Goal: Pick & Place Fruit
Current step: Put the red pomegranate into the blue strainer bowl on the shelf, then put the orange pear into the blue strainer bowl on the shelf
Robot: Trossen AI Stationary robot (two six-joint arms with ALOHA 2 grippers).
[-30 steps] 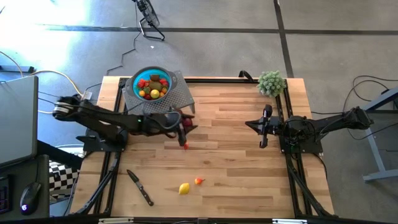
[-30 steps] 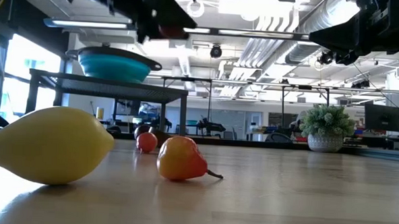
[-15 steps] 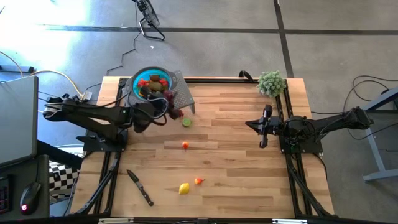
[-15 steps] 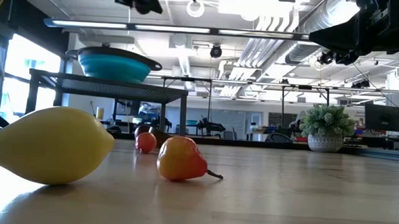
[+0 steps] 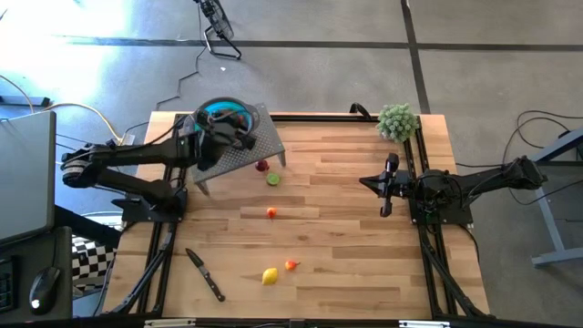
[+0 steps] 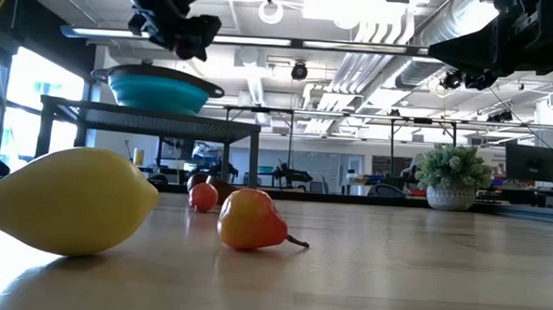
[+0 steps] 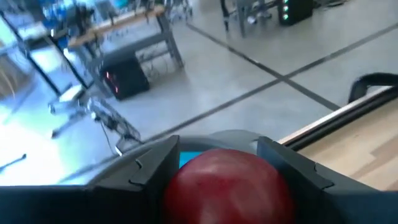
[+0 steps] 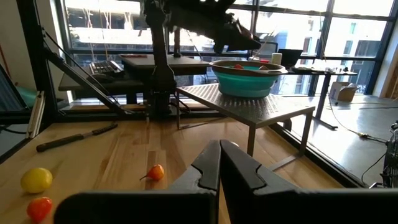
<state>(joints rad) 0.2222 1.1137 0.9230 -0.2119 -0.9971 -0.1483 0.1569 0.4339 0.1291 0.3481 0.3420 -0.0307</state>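
Note:
My left gripper (image 5: 237,133) hangs over the teal bowl (image 5: 215,108), shut on a red fruit (image 7: 227,186). The bowl stands on a grey perforated stand (image 5: 266,144) at the table's far left, and the arm hides most of what is in it. Loose fruits lie on the table: dark red (image 5: 262,166), lime green (image 5: 272,179), small red (image 5: 271,212), orange-red pear (image 5: 291,265) and yellow lemon (image 5: 270,275). At the table's right side my right gripper (image 8: 219,163) waits, shut on nothing. My left gripper pinches the red fruit between its two fingers (image 7: 146,171), one on each of two opposite sides (image 7: 186,180). The fingers come nearly level from the table's left. The fruit is lifted clear, above the bowl's rim (image 7: 186,158).
A black-handled knife (image 5: 206,274) lies near the front left. A fuzzy green plant ball (image 5: 397,120) sits at the far right corner. Bare wood stretches across the middle and right of the table. Black frame rails run along both sides.
My left gripper has risen a little from well above the table and swung toward the far left corner, tipping from pointing down to nearly level. It has carried the red fruit to above the bowl. The dark red and lime green fruits it covered now show.

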